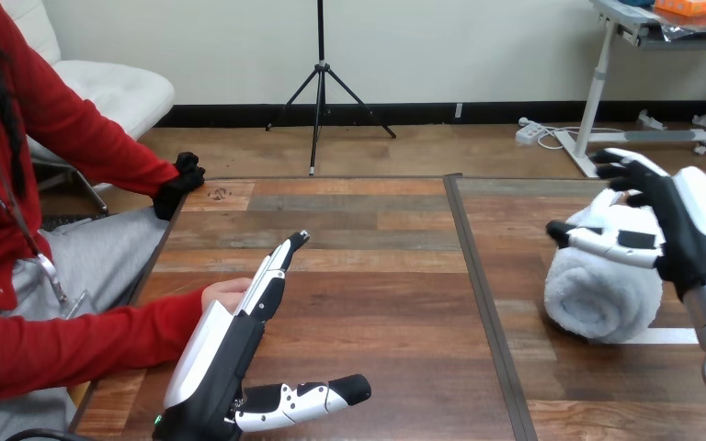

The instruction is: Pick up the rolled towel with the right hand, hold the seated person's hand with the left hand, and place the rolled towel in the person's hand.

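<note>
The white rolled towel lies at the right of the wooden table. My right hand hovers open over it from the right, not holding it. At the lower left my left hand is open, fingers straight and pointing away from me, thumb stretched out to the right. The person's hand lies on the table just left of those fingers and is partly hidden behind them. Whether the two touch I cannot tell.
The person sits at the table's left side, a red-sleeved forearm resting along the near left edge. Their other hand, in black, sits at the far left corner. A dark seam runs down the tabletop. White tape shows by the towel.
</note>
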Tool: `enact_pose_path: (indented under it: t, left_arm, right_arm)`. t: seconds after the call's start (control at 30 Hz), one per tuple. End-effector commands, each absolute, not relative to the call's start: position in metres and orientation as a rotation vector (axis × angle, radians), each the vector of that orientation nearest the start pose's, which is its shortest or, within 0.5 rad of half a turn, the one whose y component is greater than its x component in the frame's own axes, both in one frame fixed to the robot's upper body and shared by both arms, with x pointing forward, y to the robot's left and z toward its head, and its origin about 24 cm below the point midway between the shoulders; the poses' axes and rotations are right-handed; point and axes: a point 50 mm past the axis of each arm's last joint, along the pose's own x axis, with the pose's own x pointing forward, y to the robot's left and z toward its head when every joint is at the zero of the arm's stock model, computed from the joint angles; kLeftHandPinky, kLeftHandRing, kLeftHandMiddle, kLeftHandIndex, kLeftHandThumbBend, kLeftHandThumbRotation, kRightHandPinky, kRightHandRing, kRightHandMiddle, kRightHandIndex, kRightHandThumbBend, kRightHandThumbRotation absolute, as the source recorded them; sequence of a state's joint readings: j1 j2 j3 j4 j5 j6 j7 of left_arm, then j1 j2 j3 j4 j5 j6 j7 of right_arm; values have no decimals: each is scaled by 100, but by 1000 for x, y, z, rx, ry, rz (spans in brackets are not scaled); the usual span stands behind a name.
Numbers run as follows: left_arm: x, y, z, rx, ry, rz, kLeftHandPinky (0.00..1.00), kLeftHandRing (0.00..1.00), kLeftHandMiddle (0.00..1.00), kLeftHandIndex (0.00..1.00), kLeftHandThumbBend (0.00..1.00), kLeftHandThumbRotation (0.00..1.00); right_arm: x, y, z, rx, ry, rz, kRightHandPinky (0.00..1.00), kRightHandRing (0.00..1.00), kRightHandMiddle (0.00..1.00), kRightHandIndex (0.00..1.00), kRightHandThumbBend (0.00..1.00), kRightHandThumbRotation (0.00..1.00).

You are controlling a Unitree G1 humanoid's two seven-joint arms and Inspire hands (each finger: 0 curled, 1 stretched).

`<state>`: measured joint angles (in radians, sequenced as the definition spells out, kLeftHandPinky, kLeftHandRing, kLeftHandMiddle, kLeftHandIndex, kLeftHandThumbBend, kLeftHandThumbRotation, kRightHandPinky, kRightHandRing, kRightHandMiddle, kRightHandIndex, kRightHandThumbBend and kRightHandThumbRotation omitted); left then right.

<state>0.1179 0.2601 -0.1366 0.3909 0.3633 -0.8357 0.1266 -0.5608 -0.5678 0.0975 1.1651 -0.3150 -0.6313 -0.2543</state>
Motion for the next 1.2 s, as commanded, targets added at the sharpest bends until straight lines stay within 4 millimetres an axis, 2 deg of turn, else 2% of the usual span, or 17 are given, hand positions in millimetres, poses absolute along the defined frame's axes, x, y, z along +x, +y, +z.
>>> enact_pose_path:
  t: [0.0,0.33,0.5,0.6,0.63,0.8,0.97,1.1,1.17]
  left_arm:
    - [209,160,16,486,-410,-257,97,100,99,98,100,59]
    - [209,161,16,488,-406,-256,97,100,99,98,100,60]
    - [208,161,16,485,-408,-254,97,100,98,98,100,60]
    - [209,161,16,486,-409,-255,96,100,98,98,100,61]
    - [209,160,16,485,-409,-255,96,100,98,98,100,61]
    - [209,160,16,478,-407,-257,96,100,98,98,100,60]
    - [210,159,16,479,-406,-257,96,100,99,98,100,60]
    - [210,158,15,473,-408,-262,96,100,98,98,100,60]
    - [210,158,15,471,-409,-265,96,100,99,98,100,60]
  right_arm:
    - [344,-285,88,-774,-172,-234,76,81,82,86,98,53]
    - [352,-290,92,-769,-99,-329,68,77,85,89,100,63]
    - [355,-292,95,-745,-65,-359,67,78,87,90,100,64]
    - [358,-293,97,-741,-40,-383,63,76,85,91,100,64]
    - [359,-294,98,-739,-34,-390,59,73,83,91,100,64]
    - [363,-295,101,-740,9,-417,50,66,74,92,100,66]
    - [367,-295,104,-732,55,-424,46,65,70,94,100,66]
    - [371,-294,107,-716,101,-425,47,67,73,95,100,65]
    - [373,-293,107,-702,117,-424,43,61,69,95,100,65]
